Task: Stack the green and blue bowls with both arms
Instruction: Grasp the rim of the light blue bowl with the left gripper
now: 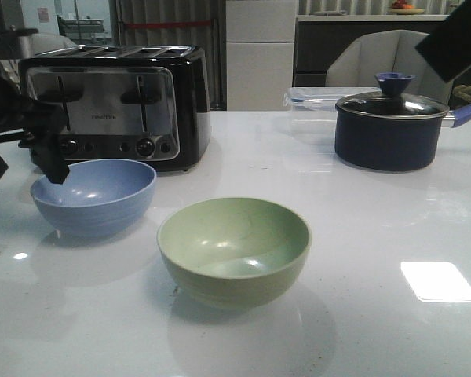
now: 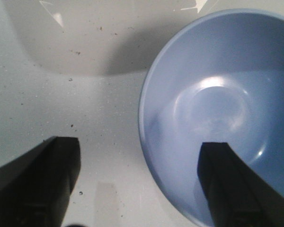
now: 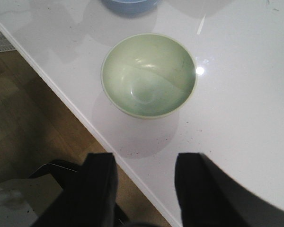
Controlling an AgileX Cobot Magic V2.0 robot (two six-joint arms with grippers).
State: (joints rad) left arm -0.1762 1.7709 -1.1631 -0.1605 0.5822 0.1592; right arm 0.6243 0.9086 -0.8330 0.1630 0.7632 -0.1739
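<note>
The light blue bowl (image 1: pixel 94 196) stands upright on the white table at the left. The sage green bowl (image 1: pixel 234 250) stands upright in the middle, nearer the front edge and apart from the blue one. My left gripper (image 1: pixel 56 174) hangs open at the blue bowl's left rim. In the left wrist view (image 2: pixel 139 146) one finger is over the inside of the blue bowl (image 2: pixel 217 99) and the other is outside it over the table. My right gripper (image 3: pixel 144 161) is open and empty, high above the table's front edge, short of the green bowl (image 3: pixel 149 74). Both arms show in the front view.
A black and silver toaster (image 1: pixel 118 102) stands just behind the blue bowl. A dark navy lidded pot (image 1: pixel 391 129) and a clear plastic box (image 1: pixel 314 106) stand at the back right. The table's edge (image 3: pixel 85 120) and the wooden floor show under the right gripper.
</note>
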